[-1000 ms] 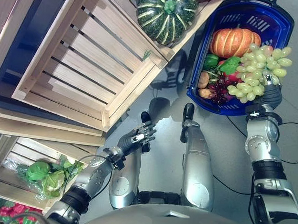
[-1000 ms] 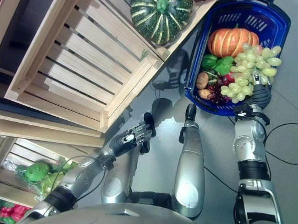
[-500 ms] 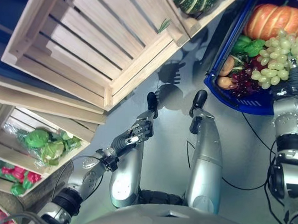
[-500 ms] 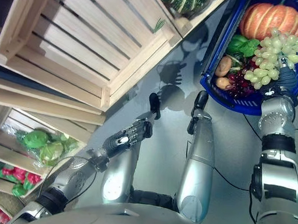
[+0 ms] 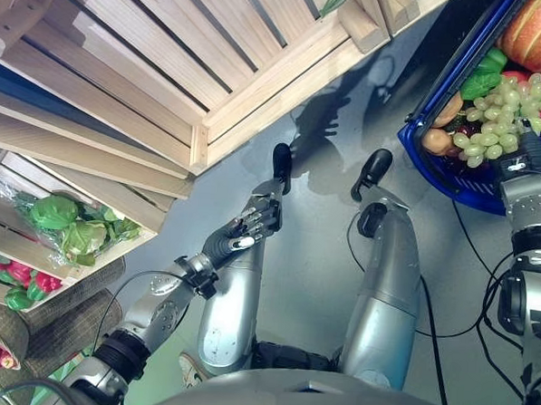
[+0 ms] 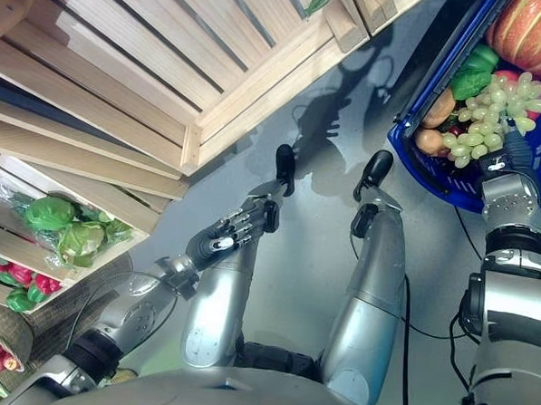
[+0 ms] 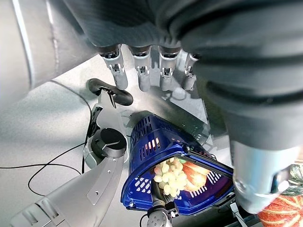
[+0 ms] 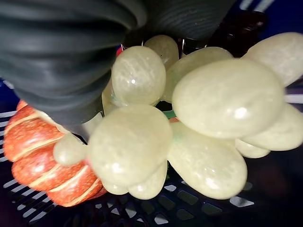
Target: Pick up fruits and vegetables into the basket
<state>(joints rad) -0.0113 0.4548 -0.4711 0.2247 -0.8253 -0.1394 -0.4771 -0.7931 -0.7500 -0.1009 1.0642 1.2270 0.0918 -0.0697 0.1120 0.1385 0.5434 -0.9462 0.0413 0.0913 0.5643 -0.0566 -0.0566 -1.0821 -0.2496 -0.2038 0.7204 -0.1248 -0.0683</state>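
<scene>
Left eye view: your view has tilted since a second ago, so the blue basket (image 5: pixel 441 157) now sits at the frame's edge; the green grapes (image 5: pixel 497 119) remain over it, placement nearly complete.

Left wrist view: left hand (image 7: pixel 142 71), fingers straight, idle.

Right wrist view: right hand (image 8: pixel 71 56) above the grapes; finger state cannot be told.

The whole picture has slid up and to the right, a move of the camera: the basket (image 5: pixel 454 171) now sits at the upper right edge and the striped green squash above the wooden crate (image 5: pixel 169 52) has gone from sight. More of the lower shelf left of the crate shows, with bagged greens (image 5: pixel 69 228) and red vegetables (image 5: pixel 12 284).
</scene>
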